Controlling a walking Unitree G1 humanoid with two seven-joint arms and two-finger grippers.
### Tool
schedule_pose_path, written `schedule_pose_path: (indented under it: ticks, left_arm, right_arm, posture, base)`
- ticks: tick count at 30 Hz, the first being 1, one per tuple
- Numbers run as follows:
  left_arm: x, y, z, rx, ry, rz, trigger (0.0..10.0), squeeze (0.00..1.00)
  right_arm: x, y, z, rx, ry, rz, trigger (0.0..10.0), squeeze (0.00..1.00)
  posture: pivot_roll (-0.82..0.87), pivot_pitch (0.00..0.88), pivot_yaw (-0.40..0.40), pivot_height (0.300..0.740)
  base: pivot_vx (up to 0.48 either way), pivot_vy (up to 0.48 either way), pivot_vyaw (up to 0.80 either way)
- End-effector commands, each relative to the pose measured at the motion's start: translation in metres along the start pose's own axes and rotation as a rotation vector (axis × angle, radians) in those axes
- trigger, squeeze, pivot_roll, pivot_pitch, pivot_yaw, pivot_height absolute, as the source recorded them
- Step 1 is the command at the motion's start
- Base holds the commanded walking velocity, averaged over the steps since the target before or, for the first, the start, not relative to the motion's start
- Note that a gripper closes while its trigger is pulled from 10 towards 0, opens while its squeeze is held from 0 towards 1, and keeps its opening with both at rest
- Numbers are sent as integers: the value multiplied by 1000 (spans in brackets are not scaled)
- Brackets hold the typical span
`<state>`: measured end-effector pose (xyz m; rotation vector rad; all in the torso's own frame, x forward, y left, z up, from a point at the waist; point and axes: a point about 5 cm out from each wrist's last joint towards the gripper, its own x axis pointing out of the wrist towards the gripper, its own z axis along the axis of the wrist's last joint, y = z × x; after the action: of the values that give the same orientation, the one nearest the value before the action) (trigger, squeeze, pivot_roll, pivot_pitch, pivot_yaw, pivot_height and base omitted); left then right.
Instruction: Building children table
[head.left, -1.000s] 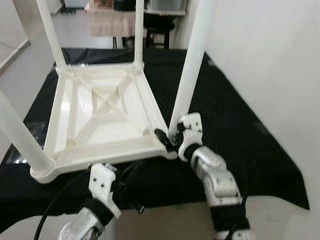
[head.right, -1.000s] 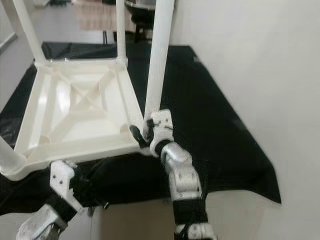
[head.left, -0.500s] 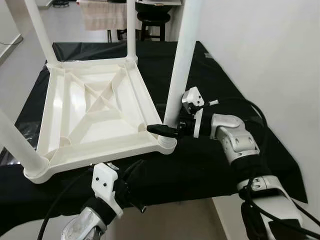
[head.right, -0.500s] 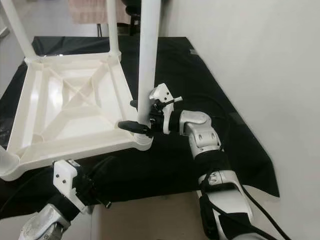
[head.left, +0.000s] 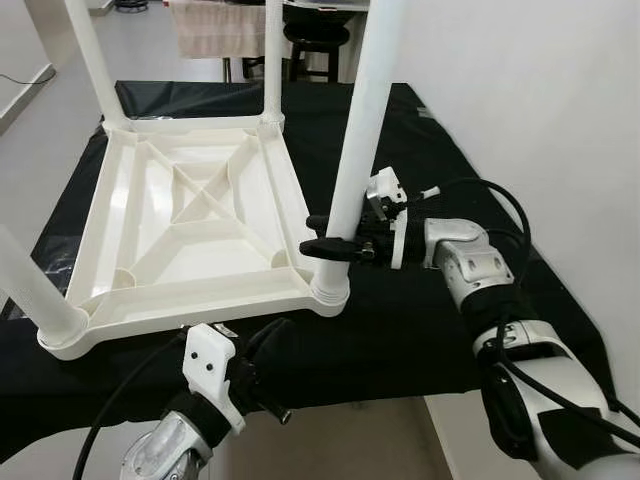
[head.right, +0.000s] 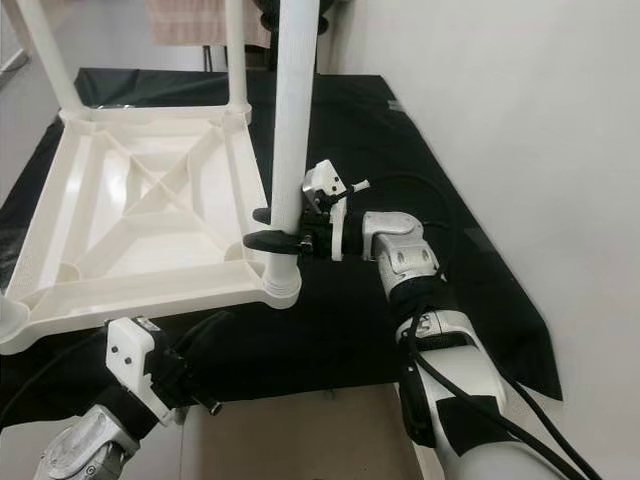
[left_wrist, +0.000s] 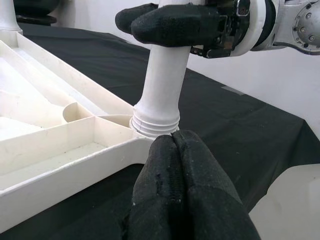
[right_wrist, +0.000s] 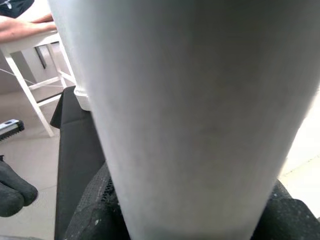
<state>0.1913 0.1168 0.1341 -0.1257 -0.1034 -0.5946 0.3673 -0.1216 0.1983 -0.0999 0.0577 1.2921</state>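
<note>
Right end effector (head.left: 330, 236) clamps the near table leg (head.left: 352, 150) just above its corner socket; left end effector (left_wrist: 175, 175) closed, idle. Next: probably seat it firmly.

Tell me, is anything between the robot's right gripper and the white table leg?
No. The right gripper already has its black fingers around the near table leg, just above the socket in the upturned tabletop.

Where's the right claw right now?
In the left eye view the right claw is clamped around the white table leg just above its socket, at the near right corner of the upside-down tabletop on the black cloth.
</note>
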Motion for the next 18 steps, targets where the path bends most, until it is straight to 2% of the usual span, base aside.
schedule_pose_path:
  ticks: [1,2,3,4,5,6,7,8,9,11,13,14,18]
  left_arm:
    - [-1,0,-1,-1,10,3,10000,0]
    - [-2,0,-1,-1,10,3,10000,0]
    - [-2,0,-1,-1,10,3,10000,0]
    - [-3,1,0,-1,10,3,10000,0]
    - [-3,1,0,-1,10,3,10000,0]
    - [-4,1,0,-1,10,3,10000,0]
    - [-5,2,1,-1,10,3,10000,0]
    - [-5,2,1,-1,10,3,10000,0]
    - [-5,3,1,-1,11,3,10000,0]
    - [-6,5,1,0,14,4,10000,0]
    - [-6,5,1,0,14,4,10000,0]
    - [-6,5,1,-2,16,2,10000,0]
    - [-5,5,0,-6,15,1,10000,0]
  right_arm:
    - [-9,-2,-6,-4,6,-91,0,0]
    - [-12,-1,-11,-3,11,-180,0,0]
    - [-12,-1,-11,-3,11,-180,0,0]
    - [-11,3,-19,18,20,-310,0,0]
    - [-11,3,-19,18,20,-310,0,0]
    - [-10,6,-24,33,27,-401,0,0]
    - [-10,5,-36,98,33,-733,0,0]
    - [-10,5,-36,98,33,-733,0,0]
    - [-1,24,-51,159,44,-846,0,0]
    - [17,54,-72,222,76,-878,0,0]
    - [17,54,-72,222,76,-878,0,0]
    - [25,60,-74,210,82,-824,0,0]
    - [34,51,-68,170,68,-794,0,0]
  posture:
    - [110,70,-109,740]
    - [103,75,-109,740]
    - [103,75,-109,740]
    - [97,77,-110,740]
    - [97,77,-110,740]
    - [94,79,-108,740]
    - [88,86,-103,740]
    - [88,86,-103,740]
    - [96,89,-94,740]
    - [86,81,-83,740]
    - [86,81,-83,740]
    - [86,80,-84,740]
    - [93,79,-95,740]
  base:
    - [0,0,0]
    - [0,0,0]
    - [0,0,0]
    - [0,0,0]
    - [0,0,0]
    - [0,0,0]
    - [0,0,0]
    - [0,0,0]
    - [0,0,0]
    - [0,0,0]
    - [0,0,0]
    - [0,0,0]
    - [0,0,0]
